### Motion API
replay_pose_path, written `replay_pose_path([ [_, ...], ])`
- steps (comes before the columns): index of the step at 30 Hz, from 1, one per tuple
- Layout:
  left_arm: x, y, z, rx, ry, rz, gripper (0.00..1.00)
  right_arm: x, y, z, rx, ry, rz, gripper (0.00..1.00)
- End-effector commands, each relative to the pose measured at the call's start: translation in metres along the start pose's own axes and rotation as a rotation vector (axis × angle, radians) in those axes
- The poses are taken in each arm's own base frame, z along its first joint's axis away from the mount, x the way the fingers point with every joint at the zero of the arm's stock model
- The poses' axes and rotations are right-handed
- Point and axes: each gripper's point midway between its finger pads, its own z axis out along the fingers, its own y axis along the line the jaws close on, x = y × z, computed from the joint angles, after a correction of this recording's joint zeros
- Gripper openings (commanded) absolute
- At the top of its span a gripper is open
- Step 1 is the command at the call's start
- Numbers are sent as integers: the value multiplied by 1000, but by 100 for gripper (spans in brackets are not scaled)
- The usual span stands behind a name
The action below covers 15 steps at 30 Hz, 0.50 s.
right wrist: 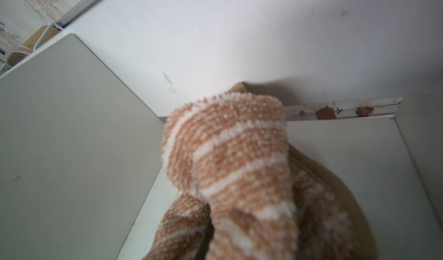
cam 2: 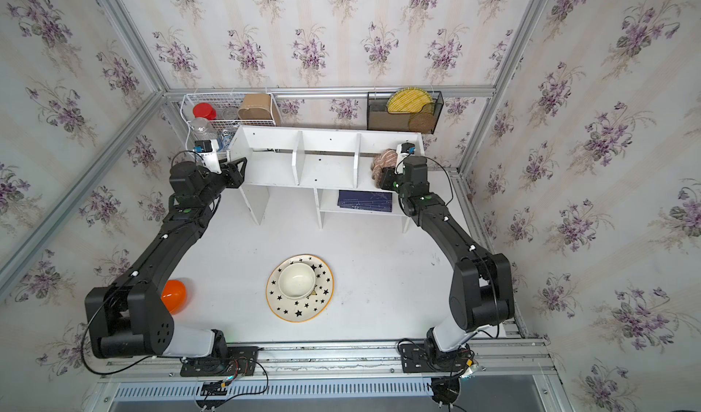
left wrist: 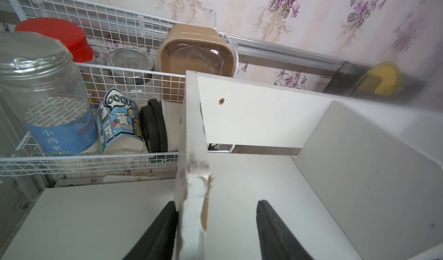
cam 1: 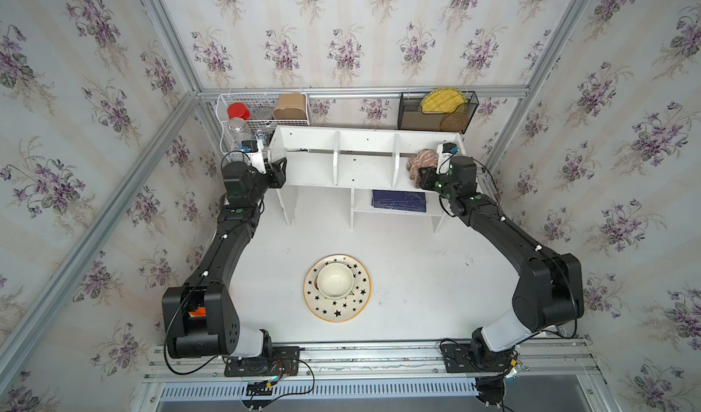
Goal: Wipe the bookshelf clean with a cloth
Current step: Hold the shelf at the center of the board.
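Top views, near to far: star-print plate (cam 1: 327, 312) with a cream bowl (cam 1: 335, 282) on it sits mid-table, well apart from both arms. An orange object (cam 2: 174, 295) shows just beside the left arm's elbow housing in a top view.

Bookshelf (cam 1: 311, 169) stands at the back of the table, with a dark blue book (cam 1: 399, 200) flat on its small lower shelf.

Left gripper (cam 1: 280, 171) is at the shelf's left end. Left wrist view: jaws part open, straddling the chipped end panel (left wrist: 191, 151). One finger is against the panel's outer face, the other is inside the left compartment with a clear gap, so nothing is clamped.

Right gripper (cam 1: 422, 175) is in the right compartment, jaws closed on the cloth (cam 1: 418, 159); in the right wrist view the fingers are buried in fabric. Cloth is bunched and stands up out of the grip, between the right divider and the end wall, top edge near the back panel. It's probably brushing the compartment floor, but the contact is hidden.

Behind the shelf, on the wall rail: white wire rack (cam 1: 261, 101) with jars and a brown container, and a black mesh organizer (cam 1: 409, 118) holding a yellow woven mat
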Motion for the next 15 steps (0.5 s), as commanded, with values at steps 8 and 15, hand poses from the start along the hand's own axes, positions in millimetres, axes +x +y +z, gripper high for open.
replay_pose_path([
  [8,-1,6,12,-100,-24,23,0,27,-8,-4,-14,108,29,0],
  [15,5,-31,-19,-22,19,42,0,21,-9,-8,-5,97,27,0],
])
